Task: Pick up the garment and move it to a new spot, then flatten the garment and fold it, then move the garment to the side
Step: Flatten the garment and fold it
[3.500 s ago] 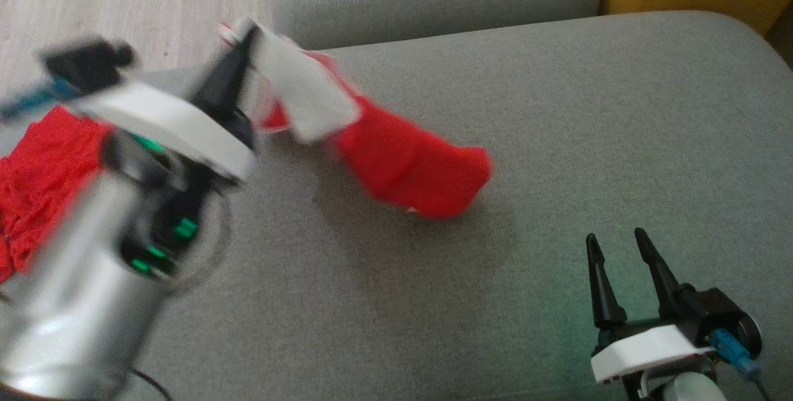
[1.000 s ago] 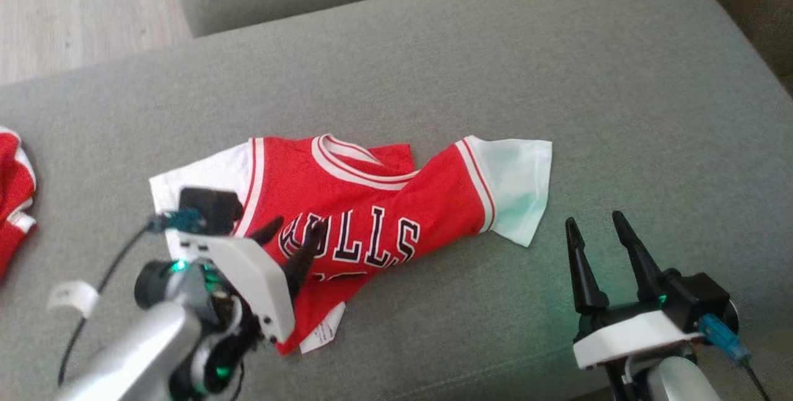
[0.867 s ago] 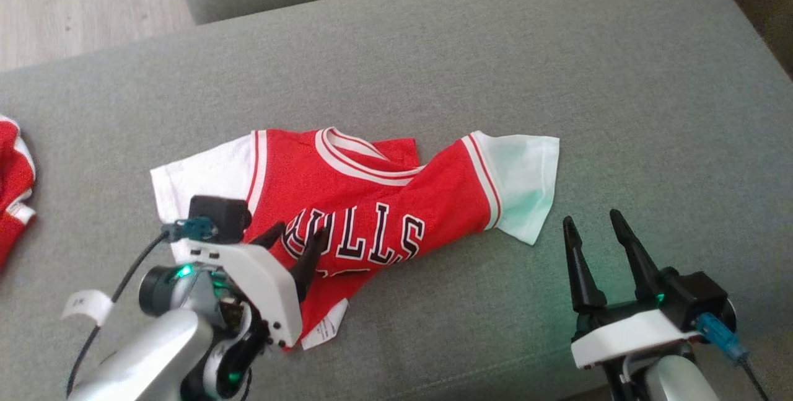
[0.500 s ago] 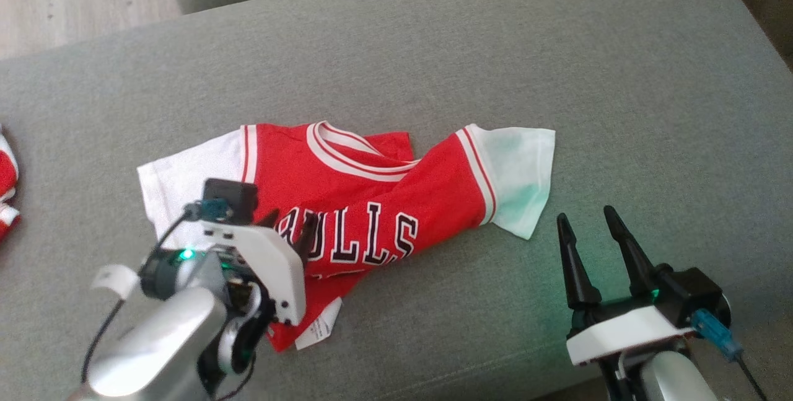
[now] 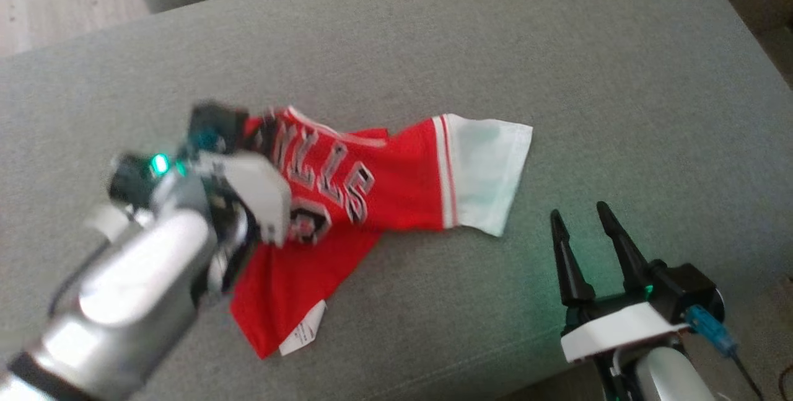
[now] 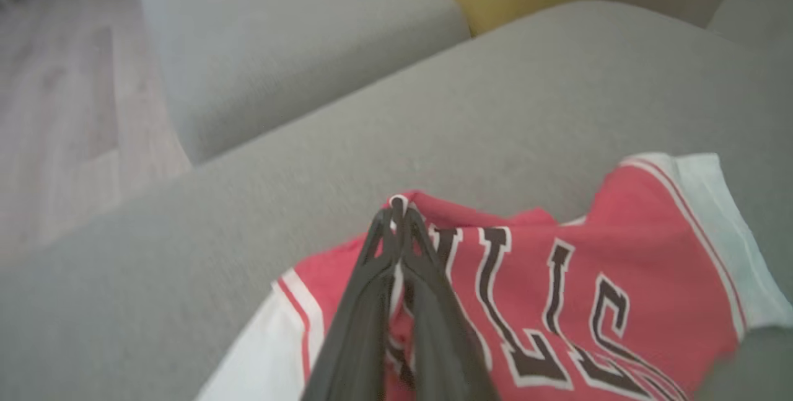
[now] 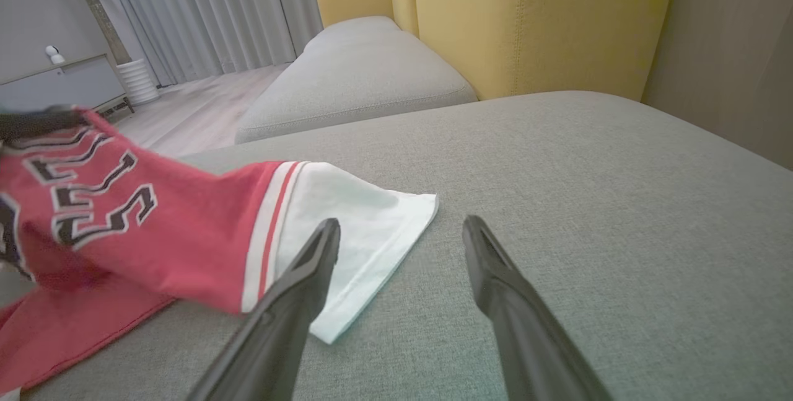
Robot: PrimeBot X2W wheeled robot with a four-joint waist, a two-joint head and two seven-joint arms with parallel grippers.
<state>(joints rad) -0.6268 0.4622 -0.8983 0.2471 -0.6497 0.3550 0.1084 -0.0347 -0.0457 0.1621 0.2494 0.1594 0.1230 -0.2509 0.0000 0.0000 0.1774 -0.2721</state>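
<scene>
The shirt was seen mid-frame on the grey cushion, its upper-left edge pinched by the closed left gripper. The right gripper, spread wide, was noted lower right, near the white sleeve.

The right gripper hovers above the grey seat cushion, fingers spread wide. On that cushion lies a red Bulls jersey, its white sleeve flat, its lettered part raised off the cushion. Behind the cushion stands the yellow backrest of a sofa.
</scene>
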